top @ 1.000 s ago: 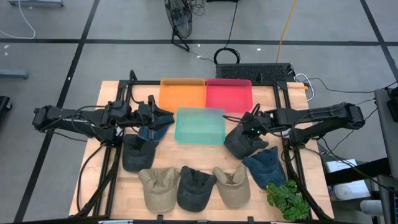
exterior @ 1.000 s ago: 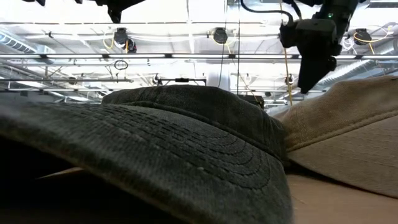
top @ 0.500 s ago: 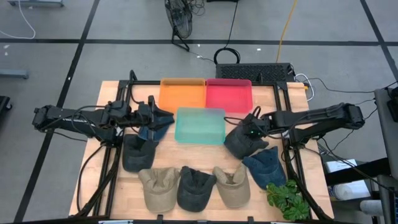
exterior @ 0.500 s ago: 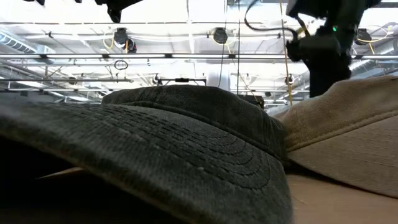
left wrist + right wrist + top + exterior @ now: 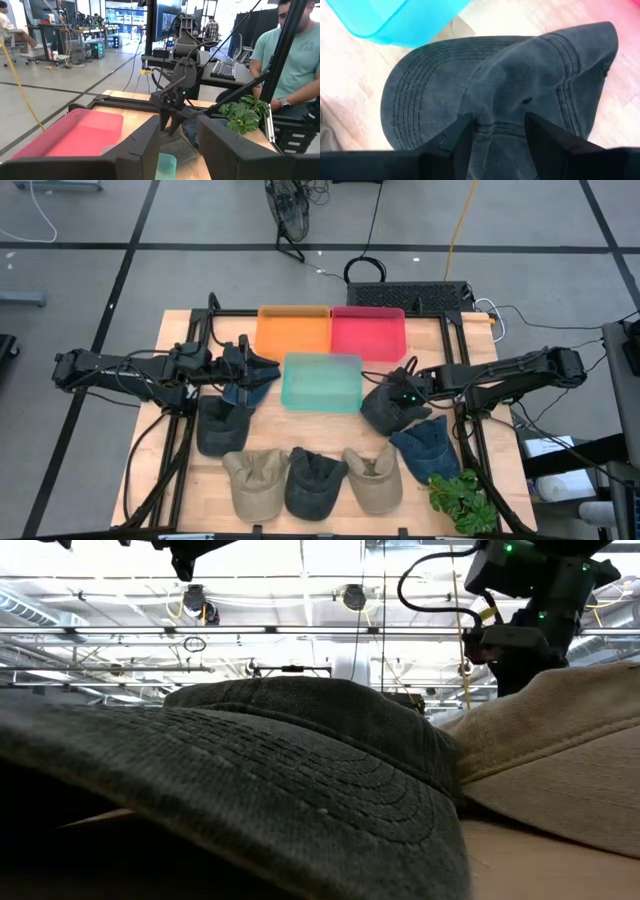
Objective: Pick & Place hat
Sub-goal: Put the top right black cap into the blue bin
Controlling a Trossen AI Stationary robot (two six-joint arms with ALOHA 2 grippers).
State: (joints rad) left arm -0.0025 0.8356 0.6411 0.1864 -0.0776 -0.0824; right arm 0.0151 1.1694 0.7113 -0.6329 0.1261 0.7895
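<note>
A dark grey cap [image 5: 392, 410] lies on the table right of the teal bin [image 5: 322, 381]; in the right wrist view its crown and brim [image 5: 445, 85] fill the picture. My right gripper [image 5: 497, 134] is open, low over this cap, one finger on each side of a raised fold of the crown [image 5: 500, 100]. In the low view its fingertips are hidden behind a tan cap [image 5: 560, 750]. My left gripper [image 5: 256, 366] is open and holds nothing. It hovers left of the teal bin, above a blue cap [image 5: 243, 392]. My right gripper comes at the dark grey cap's crown [image 5: 496, 117] from above, pointing down, with its open fingers [image 5: 456, 142] astride the raised fold. I cannot tell whether the fingertips touch the cloth. The cap lies flat on the table.
An orange bin [image 5: 293, 331] and a red bin [image 5: 368, 333] stand at the far edge. Several more caps lie along the near side: dark [image 5: 222, 426], tan [image 5: 254, 481], dark [image 5: 314, 482], tan [image 5: 373, 477], blue [image 5: 427, 446]. A plant [image 5: 462, 500] sits at the near right corner. A person sits beyond the table.
My right gripper has come down toward the dark grey cap and shifted slightly toward the table's near edge; in the low view it has sunk behind the tan cap. The caps have stayed where they were.
</note>
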